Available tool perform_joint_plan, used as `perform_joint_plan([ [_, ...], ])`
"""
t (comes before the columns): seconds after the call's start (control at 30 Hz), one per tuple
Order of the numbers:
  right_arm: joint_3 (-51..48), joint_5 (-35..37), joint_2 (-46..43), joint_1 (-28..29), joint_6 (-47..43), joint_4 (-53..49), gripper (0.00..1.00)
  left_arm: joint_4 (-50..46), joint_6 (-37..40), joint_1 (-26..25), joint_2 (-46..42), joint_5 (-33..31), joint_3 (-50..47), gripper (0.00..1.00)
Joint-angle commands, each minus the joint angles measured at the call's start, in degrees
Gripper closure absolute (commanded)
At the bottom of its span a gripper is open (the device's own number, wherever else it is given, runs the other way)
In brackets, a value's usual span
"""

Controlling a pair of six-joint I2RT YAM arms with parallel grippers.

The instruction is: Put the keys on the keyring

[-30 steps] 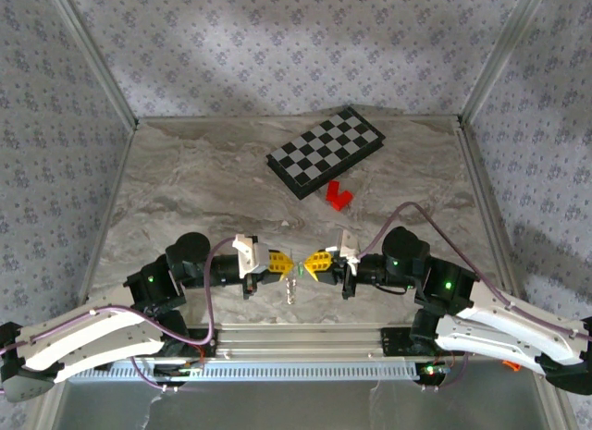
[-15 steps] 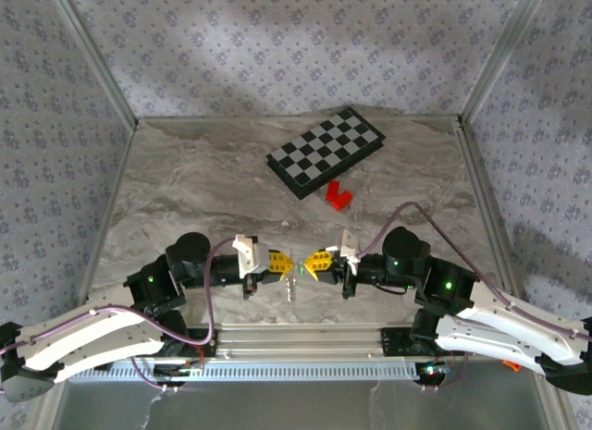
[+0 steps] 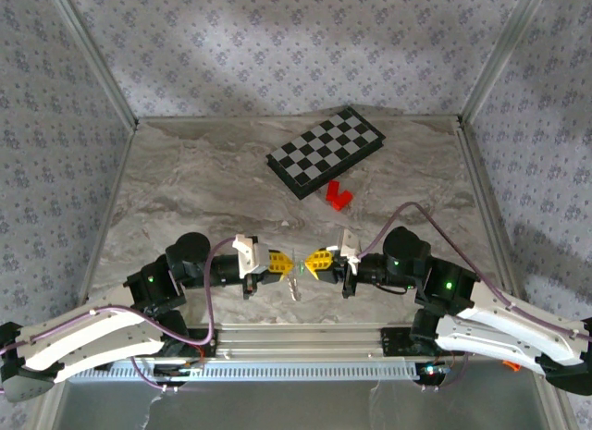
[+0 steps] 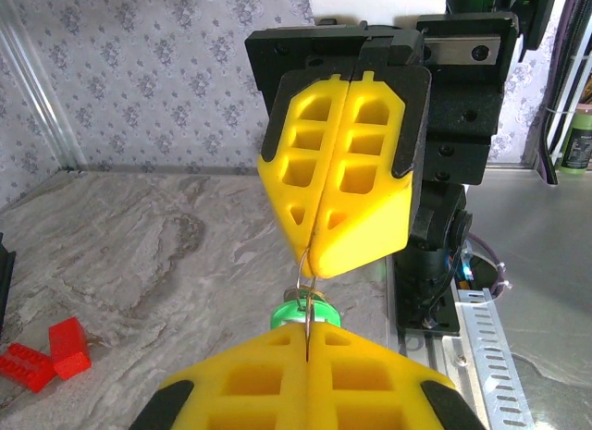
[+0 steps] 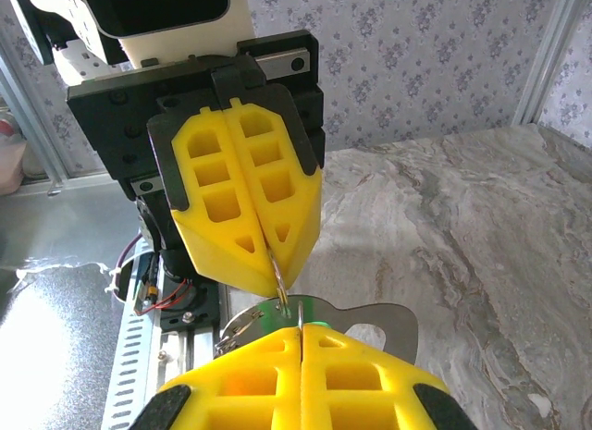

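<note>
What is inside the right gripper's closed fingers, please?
The thin keyring comes out of the shut right gripper's tips, down to the green-headed key. How much is pinched inside is covered by its yellow fingers.

Grey marbled tabletop (image 3: 185,180). Grey floral-wallpapered walls (image 3: 277,42) rise behind it and on both sides, with aluminium posts (image 3: 91,56) at its far corners.

Right tool (image 3: 309,266): not moved. Keys (image 3: 296,284): hanging end swung slightly rightward, below board.
</note>
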Motion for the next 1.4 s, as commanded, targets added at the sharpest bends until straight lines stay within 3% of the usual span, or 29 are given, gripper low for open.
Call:
perform_joint_plan([
  [0.0, 0.99, -0.60, -0.72, 0.50, -0.73, 0.18, 1.00, 2.00, 0.81, -0.15, -1.21, -0.58, 0.87, 1.00],
  [1.37, 1.13, -1.68, 0.43, 1.07, -0.99, 1.20, 1.00, 1.74, 0.90, -0.15, -0.68, -0.26, 1.46, 1.00],
])
